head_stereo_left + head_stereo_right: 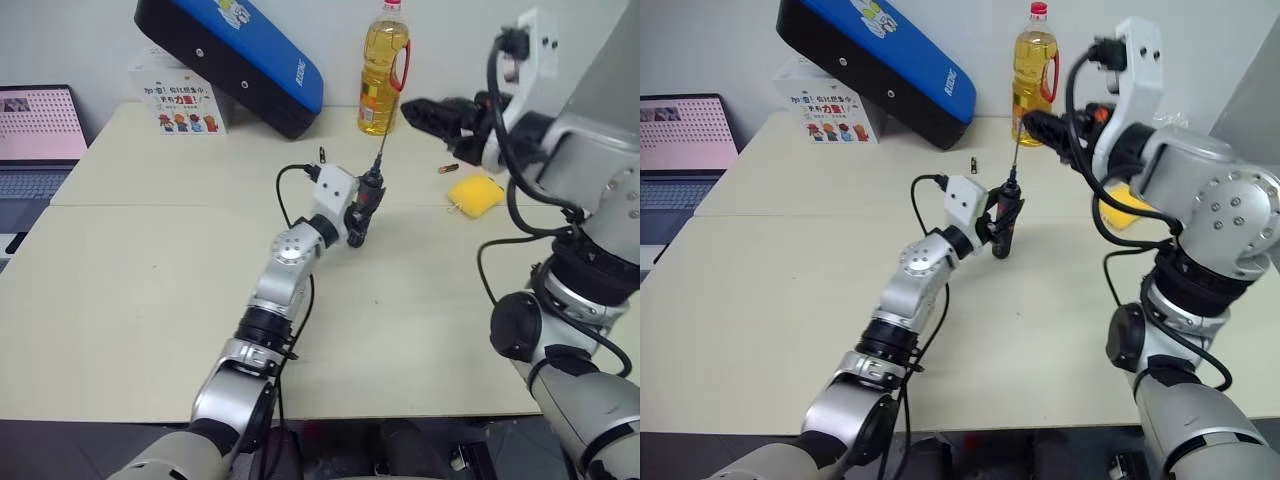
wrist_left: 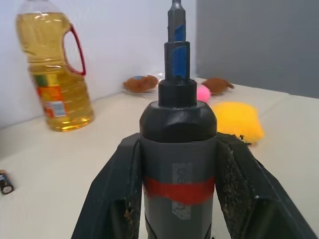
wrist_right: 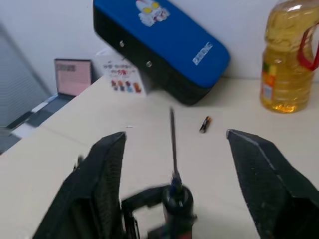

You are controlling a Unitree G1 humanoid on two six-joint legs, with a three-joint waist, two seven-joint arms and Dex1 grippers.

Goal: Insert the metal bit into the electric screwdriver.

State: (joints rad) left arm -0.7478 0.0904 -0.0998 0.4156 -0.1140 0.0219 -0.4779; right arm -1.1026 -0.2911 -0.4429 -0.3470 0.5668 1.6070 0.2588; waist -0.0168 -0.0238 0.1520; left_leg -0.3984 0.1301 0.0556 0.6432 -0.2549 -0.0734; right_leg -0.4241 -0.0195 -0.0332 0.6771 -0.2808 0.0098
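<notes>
The left gripper [image 2: 177,199] clamps its rough black pads on the electric screwdriver [image 2: 177,164] — a smooth cylinder, red-banded — with the thin metal bit [image 3: 173,144] standing from its tip. The right gripper [image 3: 174,149] — fingers wide apart — flanks the rod untouching.

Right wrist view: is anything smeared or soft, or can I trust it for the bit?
Right wrist view: the metal bit reads sharp enough, but the electric screwdriver below it is motion-smeared. Left wrist view: screwdriver body crisp, oil bottle behind slightly soft.
</notes>
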